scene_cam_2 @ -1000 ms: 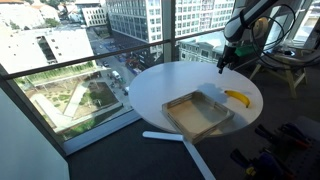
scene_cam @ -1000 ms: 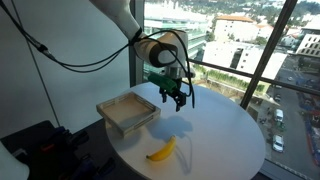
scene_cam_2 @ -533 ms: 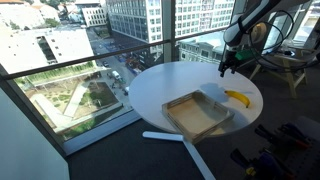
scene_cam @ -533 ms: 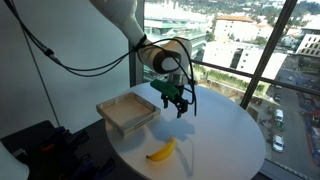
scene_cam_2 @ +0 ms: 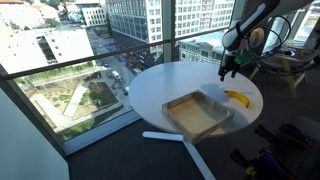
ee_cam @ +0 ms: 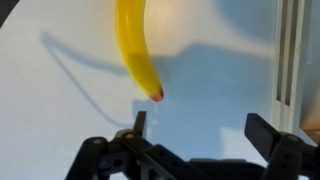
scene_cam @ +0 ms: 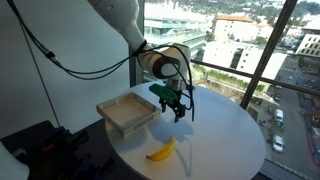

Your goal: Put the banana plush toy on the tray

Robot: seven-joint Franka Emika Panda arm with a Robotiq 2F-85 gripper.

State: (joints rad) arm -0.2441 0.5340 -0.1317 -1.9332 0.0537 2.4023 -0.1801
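Hovering above the round white table point(scene_cam: 225, 130), the gripper point(scene_cam: 179, 110) holds its fingers wide apart and empty; the banana plush toy point(scene_cam: 162, 151) lies on the tabletop at its 6 o'clock, outside the tray point(scene_cam: 128, 113) at 9 o'clock.

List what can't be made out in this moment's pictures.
Banana: wrist view, its far end is cut off by the top edge.
Tray: wrist view, only one side wall shows; the right edge cuts off the rest.
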